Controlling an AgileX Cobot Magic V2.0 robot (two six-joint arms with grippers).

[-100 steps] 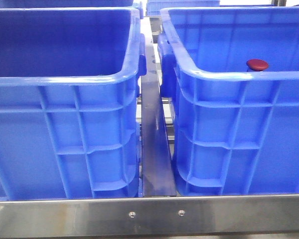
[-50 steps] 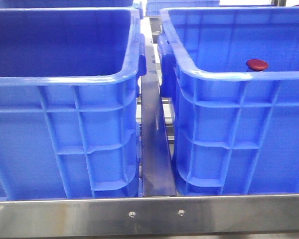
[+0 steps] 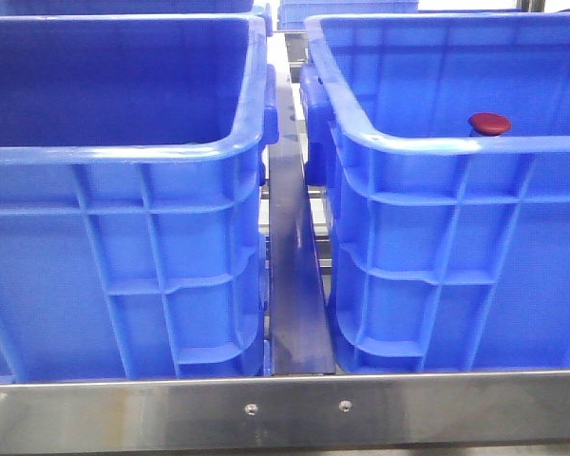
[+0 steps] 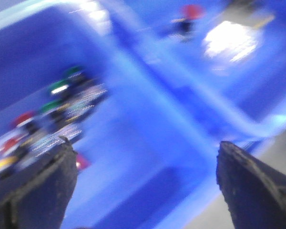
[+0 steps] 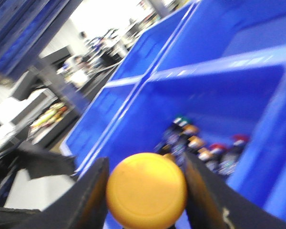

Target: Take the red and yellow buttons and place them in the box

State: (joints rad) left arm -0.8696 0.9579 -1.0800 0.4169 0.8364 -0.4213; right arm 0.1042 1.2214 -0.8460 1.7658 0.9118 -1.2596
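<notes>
Blue plastic fills the front view: two deep ribbed crates are set side by side behind a steel rail [image 3: 294, 410], with a narrow metal strip [image 3: 293, 285] between them. A dark red button [image 3: 489, 122] is seen inside the right crate [image 3: 437, 237], just above its near rim. The left crate [image 3: 123, 247] shows no contents from this angle. In the right wrist view, a yellow button [image 5: 146, 190] is pinched between the fingers of the right gripper [image 5: 145, 191], above a crate holding a cluster of small mixed-colour parts [image 5: 200, 140]. In the blurred left wrist view, the left gripper [image 4: 145, 186] is spread wide with nothing between its fingers, over a crate wall.
</notes>
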